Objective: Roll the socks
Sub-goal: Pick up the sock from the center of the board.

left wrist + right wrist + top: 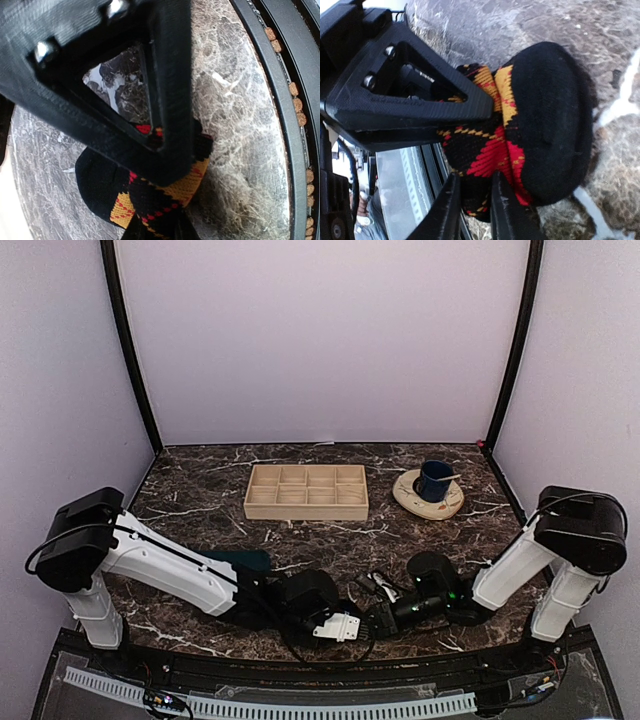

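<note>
The dark marble table (200, 490) carries one wooden tray (306, 492) toward 12 o'clock, divided into eight compartments in two rows of four, with only bare wood showing in them. At 2 o'clock lies one cream plate (412, 500) with one blue cup (434, 481) standing on it; a pale spoon-like handle (452, 477) sticks out of the cup.

There are two socks. The teal sock (248, 559) lies at 8 o'clock, partly hidden by the left arm. The argyle sock (550, 125), bunched into a thick fold, sits at 6 o'clock by the near edge, between the two grippers.

The left gripper (345, 622) has its fingers nearly together, pinching the argyle sock's fabric. The fingers of the right gripper (385, 616) are also nearly together, pinching the sock.
</note>
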Controlling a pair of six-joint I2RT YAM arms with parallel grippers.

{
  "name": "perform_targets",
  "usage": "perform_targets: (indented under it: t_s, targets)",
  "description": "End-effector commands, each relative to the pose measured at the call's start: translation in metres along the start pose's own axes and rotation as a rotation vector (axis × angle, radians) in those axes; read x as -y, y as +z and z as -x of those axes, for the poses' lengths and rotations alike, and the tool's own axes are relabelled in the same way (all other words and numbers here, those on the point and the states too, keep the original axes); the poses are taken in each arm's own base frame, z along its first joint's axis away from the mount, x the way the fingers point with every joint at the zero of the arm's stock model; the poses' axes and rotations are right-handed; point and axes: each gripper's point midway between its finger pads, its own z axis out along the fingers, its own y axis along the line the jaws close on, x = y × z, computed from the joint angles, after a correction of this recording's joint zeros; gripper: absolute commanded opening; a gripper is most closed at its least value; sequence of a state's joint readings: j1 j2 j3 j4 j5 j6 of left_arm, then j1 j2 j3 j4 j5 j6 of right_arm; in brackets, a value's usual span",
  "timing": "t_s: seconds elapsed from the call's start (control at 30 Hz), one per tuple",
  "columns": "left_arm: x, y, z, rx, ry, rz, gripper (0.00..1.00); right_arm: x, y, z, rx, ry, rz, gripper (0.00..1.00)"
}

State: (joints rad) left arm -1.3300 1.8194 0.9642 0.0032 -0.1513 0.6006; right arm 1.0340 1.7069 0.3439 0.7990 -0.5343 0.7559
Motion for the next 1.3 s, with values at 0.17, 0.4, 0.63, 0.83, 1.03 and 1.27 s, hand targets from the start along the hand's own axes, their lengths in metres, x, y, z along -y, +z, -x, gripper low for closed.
perform_targets:
  t_s: [0.17,0.4,0.63,0.83,1.03,1.27]
  targets:
    - [0.026,0.0,-0.029,-0.131,-0.152,-0.261,0.07,0.046,-0.018,-0.027,-0.05,0.089,-0.24,0.34]
    - [0.036,-0.001,-0.03,-0.181,-0.235,-0.428,0.06,0.051,-0.031,-0.014,0.029,0.078,-0.302,0.39]
    - [0.04,-0.004,-0.026,-0.201,-0.311,-0.566,0.07,0.061,-0.054,-0.004,0.135,0.073,-0.394,0.42]
    - [0.043,-0.005,-0.025,-0.235,-0.398,-0.689,0.07,0.063,-0.064,0.003,0.194,0.049,-0.429,0.43]
    - [0.045,-0.005,-0.023,-0.242,-0.493,-0.788,0.07,0.064,-0.075,0.011,0.265,-0.002,-0.463,0.43]
    - [0.044,-0.003,-0.024,-0.256,-0.587,-0.88,0.08,0.05,-0.076,0.017,0.305,-0.156,-0.516,0.44]
